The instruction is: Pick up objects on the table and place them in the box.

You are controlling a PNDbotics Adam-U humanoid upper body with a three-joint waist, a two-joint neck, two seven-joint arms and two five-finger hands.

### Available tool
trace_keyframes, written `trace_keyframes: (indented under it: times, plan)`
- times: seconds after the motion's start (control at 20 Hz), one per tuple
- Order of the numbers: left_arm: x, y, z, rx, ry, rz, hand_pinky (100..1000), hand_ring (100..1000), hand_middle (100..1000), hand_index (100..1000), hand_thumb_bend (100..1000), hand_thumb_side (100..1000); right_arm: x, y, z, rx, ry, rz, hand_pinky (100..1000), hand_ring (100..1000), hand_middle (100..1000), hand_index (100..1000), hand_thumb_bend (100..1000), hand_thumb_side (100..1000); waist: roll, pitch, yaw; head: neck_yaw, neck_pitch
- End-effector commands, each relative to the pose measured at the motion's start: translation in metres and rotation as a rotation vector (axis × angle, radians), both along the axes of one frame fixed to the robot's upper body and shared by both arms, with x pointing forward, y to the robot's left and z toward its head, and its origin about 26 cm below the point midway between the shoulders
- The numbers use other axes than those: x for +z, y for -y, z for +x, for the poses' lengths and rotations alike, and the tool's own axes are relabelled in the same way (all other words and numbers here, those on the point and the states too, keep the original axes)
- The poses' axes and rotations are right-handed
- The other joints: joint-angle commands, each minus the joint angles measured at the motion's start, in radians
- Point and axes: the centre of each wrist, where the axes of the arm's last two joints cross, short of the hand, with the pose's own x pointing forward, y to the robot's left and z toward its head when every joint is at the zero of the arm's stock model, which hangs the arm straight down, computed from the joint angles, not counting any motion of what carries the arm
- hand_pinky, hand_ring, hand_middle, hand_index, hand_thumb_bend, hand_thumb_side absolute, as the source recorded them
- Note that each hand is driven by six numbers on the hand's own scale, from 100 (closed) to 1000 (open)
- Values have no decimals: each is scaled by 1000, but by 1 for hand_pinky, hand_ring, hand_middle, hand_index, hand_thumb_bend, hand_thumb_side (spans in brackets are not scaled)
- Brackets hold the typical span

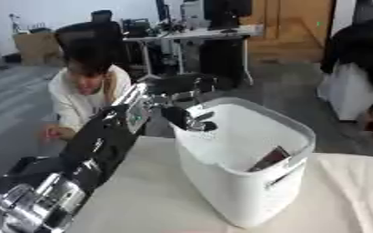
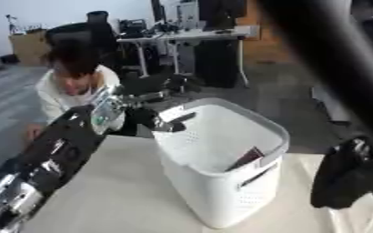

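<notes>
A white plastic basket point(image 1: 249, 191) with a slotted handle stands on the table, right of the middle. A dark flat object point(image 1: 272, 158) leans inside it against the near right wall. My left arm runs from the lower left up to the basket's far left rim. My left hand point(image 1: 183, 119) hangs just over that rim, fingers relaxed, one pointing out over the opening, with nothing seen in it. In the right eye view my right hand point(image 2: 345, 175) is a dark shape low at the right edge, beside the basket and apart from it.
A pale cloth covers the table point(image 1: 146, 200). My right arm point(image 2: 333, 59) crosses the upper right of the right eye view as a wide dark bar. Desks and chairs point(image 1: 182, 36) stand far behind the table.
</notes>
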Motion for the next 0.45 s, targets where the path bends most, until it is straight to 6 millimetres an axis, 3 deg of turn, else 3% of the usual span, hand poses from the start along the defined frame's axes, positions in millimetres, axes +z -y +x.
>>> trace_keyframes:
  times: [0.05, 0.15, 0.2, 0.3, 0.45]
  plan:
    - [20, 13, -37, -147, 94, -168, 1000, 985, 1000, 1000, 250, 608, 3, 14, 0, 16, 237, -137, 116, 410, 462, 652, 100, 1000, -10, -7, 18, -12, -58]
    - [8, 39, -66, -249, 75, -276, 961, 894, 1000, 979, 258, 558, 1, 23, 1, -27, 227, -163, 112, 410, 462, 651, 100, 1000, -22, -8, 45, -8, -78]
    - [2, 55, -79, -308, 74, -360, 808, 812, 952, 928, 252, 519, 0, 28, 1, -52, 227, -178, 110, 410, 461, 648, 100, 1000, -29, -7, 60, -10, -88]
    - [2, 81, -102, -421, 98, -512, 763, 750, 877, 854, 291, 517, -2, 33, 1, -85, 233, -194, 104, 406, 458, 646, 100, 1000, -41, -4, 82, -15, -102]
    - [7, 113, -133, -607, 176, -688, 727, 727, 845, 818, 323, 512, -4, 38, 1, -112, 243, -189, 100, 402, 455, 644, 100, 1000, -60, 5, 116, -44, -123]
